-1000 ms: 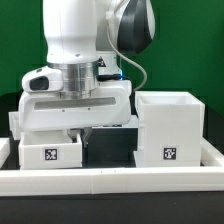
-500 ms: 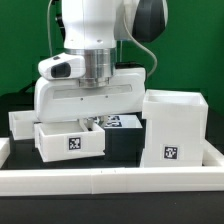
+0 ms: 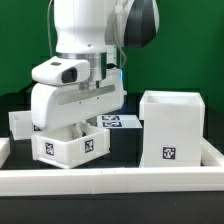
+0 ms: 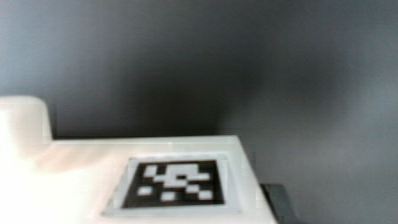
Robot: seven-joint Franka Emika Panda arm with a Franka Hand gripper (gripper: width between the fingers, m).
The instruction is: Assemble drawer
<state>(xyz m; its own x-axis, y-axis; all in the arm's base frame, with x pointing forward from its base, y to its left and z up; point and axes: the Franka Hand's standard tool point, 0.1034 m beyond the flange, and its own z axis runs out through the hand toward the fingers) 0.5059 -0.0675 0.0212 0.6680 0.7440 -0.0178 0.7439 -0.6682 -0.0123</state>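
My gripper (image 3: 84, 124) is shut on a small white tray (image 3: 68, 146) and holds it level, just above the table, at the exterior view's left. The tray's black-and-white tag (image 3: 88, 145) faces the camera. In the wrist view the same tray (image 4: 80, 170) and its tag (image 4: 178, 184) fill the lower part, with one dark fingertip (image 4: 281, 204) beside the tray's edge. The large cube-like casing (image 3: 171, 129) stands upright at the exterior view's right, open on top, apart from the tray. A second small tray (image 3: 21, 122) lies at the far left behind the arm.
The marker board (image 3: 120, 122) lies flat behind, between the held tray and the casing. A low white rim (image 3: 120, 181) edges the table's front and right side. The arm's wide white hand (image 3: 78, 100) hides the finger roots.
The tray has risen off the table and turned; arm and tray have shifted slightly toward the exterior view's right, toward the casing.
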